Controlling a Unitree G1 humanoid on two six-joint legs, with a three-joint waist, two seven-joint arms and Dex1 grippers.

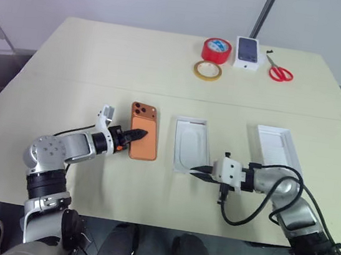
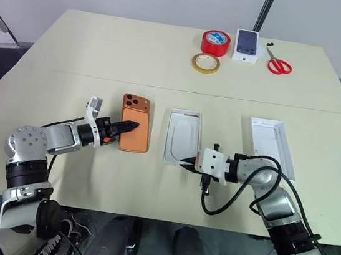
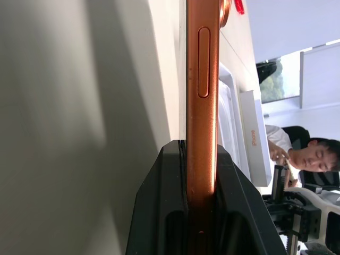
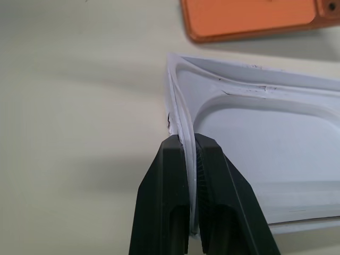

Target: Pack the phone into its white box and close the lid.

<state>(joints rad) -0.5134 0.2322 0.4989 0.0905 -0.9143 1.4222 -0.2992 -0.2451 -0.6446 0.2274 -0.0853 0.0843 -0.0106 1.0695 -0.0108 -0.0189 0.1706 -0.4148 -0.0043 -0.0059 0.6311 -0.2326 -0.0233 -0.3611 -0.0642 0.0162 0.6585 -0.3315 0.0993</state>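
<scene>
on the table point(image 1: 103, 62), with the lid point(image 1: 278, 148) well to the right of the phone point(image 1: 143, 138), the right gripper point(image 4: 192, 159) is clamped on the near rim of the moulded insert point(image 1: 192, 144) beside the phone and should slide it along the table, while the left gripper point(image 3: 201, 159) pinches the phone's edge and should hold level.

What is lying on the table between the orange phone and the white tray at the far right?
A white moulded insert with an oval recess, its near corner pinched by the right gripper, as the head views show.
</scene>
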